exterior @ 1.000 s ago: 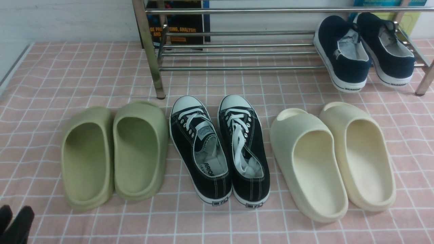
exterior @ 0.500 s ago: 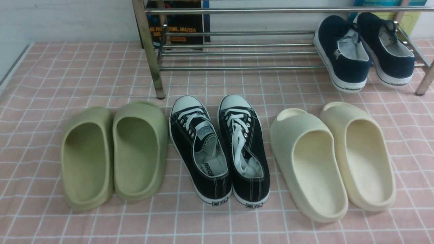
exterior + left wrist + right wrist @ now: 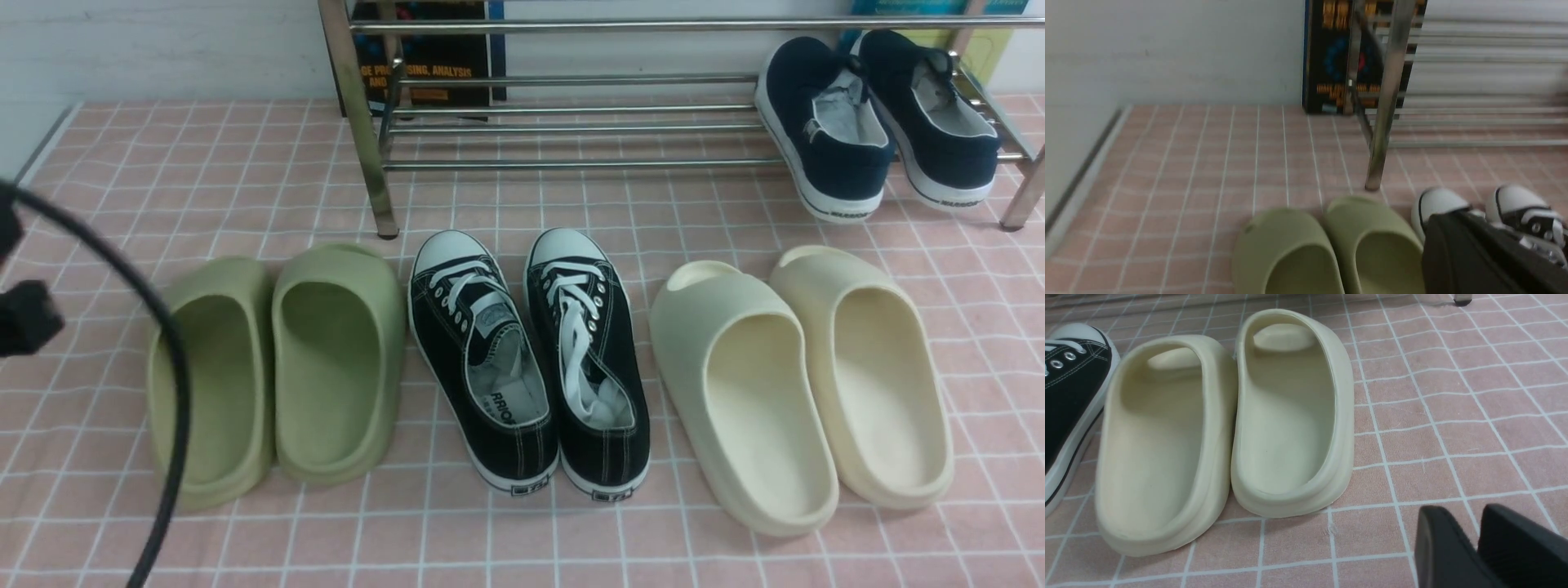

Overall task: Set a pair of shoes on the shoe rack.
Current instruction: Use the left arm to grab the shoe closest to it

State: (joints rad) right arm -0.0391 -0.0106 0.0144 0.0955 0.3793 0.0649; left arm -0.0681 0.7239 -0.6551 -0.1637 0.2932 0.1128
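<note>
Task status: no part of the placement is done. The pair of black canvas low-top sneakers with white laces and white rubber toe caps stands side by side on the pink checked surface. Their toes point toward the low chrome-tube shoe rack. They sit just in front of its left front post and touch none of its bars. The olive foam slides lie just beside the sneakers on my left, and the cream foam slides just beside them on my right. The lower shelf of the rack carries a pair of navy blue slip-on sneakers at its right end. The bars to the left of that pair, directly behind the black sneakers, hold no shoe. My left jaws are closed on nothing; in the left wrist view they appear as a dark mass in front of the white toe caps, and the front view shows nothing touching the sneakers. My right jaws are slightly parted and empty, near the heel end of the cream slides. In my judgement, the whole sequence remains: grip each black sneaker, carry it to the free bars, set it down and release.
</note>
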